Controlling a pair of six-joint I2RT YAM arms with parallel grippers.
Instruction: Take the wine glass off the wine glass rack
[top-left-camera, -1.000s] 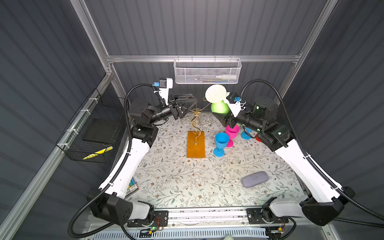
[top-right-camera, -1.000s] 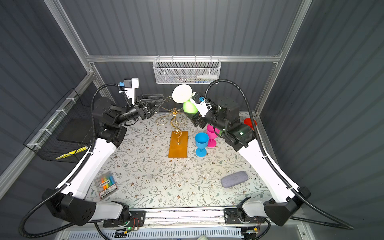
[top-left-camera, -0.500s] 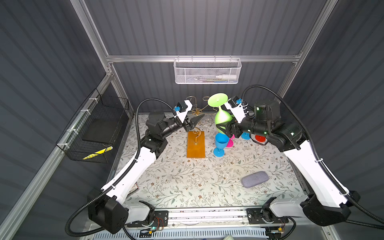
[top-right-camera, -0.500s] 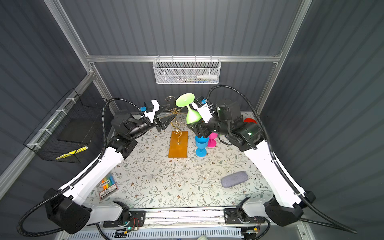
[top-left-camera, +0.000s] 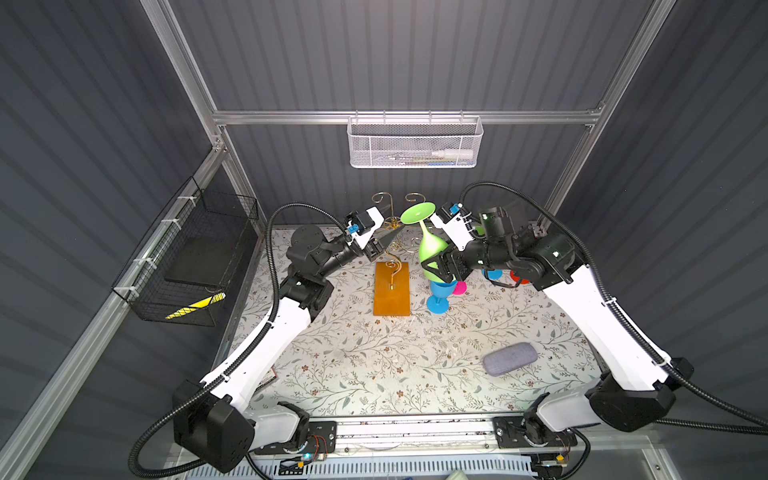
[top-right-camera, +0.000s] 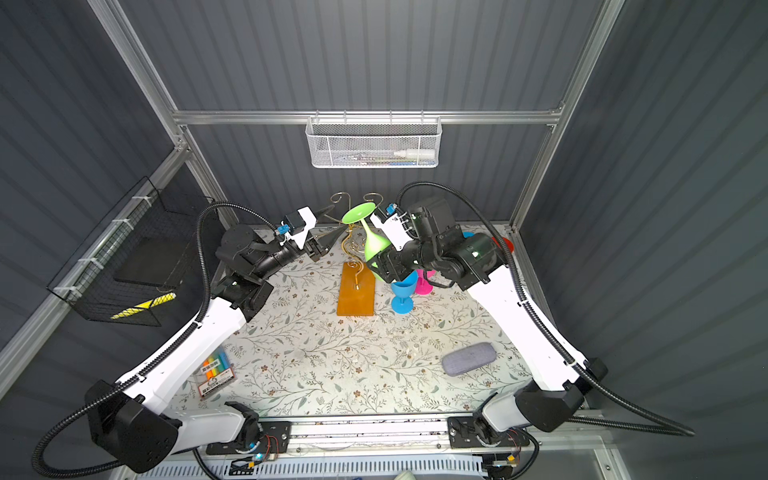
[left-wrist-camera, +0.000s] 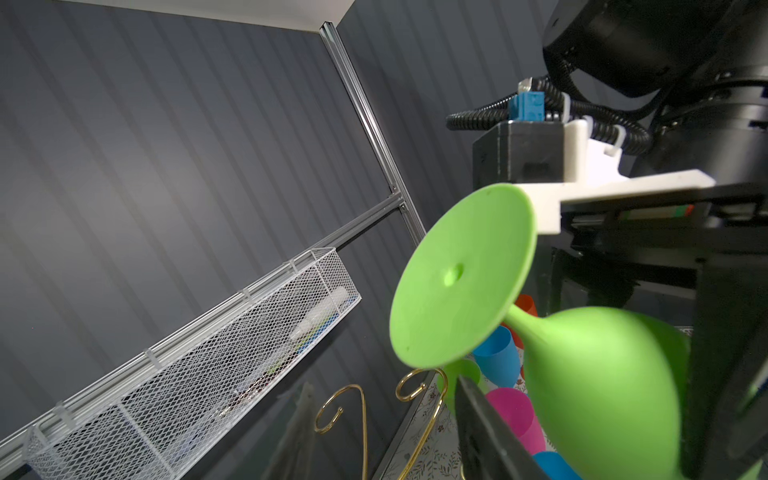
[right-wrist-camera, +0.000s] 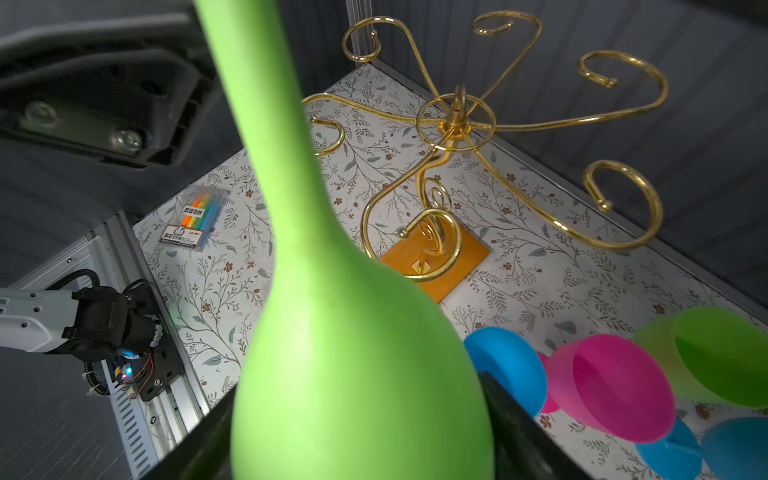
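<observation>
The wine glass (top-left-camera: 432, 248) was an opaque, matte lime-green goblet with a pear-shaped bowl, a slim stem and a flat round foot dimpled at its centre. It hung upside down in the right pincer (top-left-camera: 439, 266), whose dark jaws clamped the bowl from both sides. Stem and foot rose out of that pincer and leaned toward the left pincer (top-left-camera: 386, 222).

The glass was clear of the wine glass rack (right-wrist-camera: 455, 120). In the left wrist view its foot stood above the curled ends and touched none of them. The rack was thin gold wire, with scroll arms spreading from a ring hub over a wavy stem fixed to an amber-orange base. It stood on the floral counter (top-left-camera: 374, 365) between the two pincers.

The left pincer's jaws stood apart, about half spread, with the rack's upper wires between them. I could not tell whether either finger touched the wire.

Part of the glass's rim showed below the right pincer's jaws. The right wrist view cut the foot off at the frame edge, and the bowl covered part of the rack there. In the left wrist view one finger (left-wrist-camera: 482, 424) was sharp and the other only a blur. Just below the right pincer stood a blue cup (top-left-camera: 437, 305). A pink cup (top-left-camera: 459, 287) beside it was mostly covered by that pincer.
</observation>
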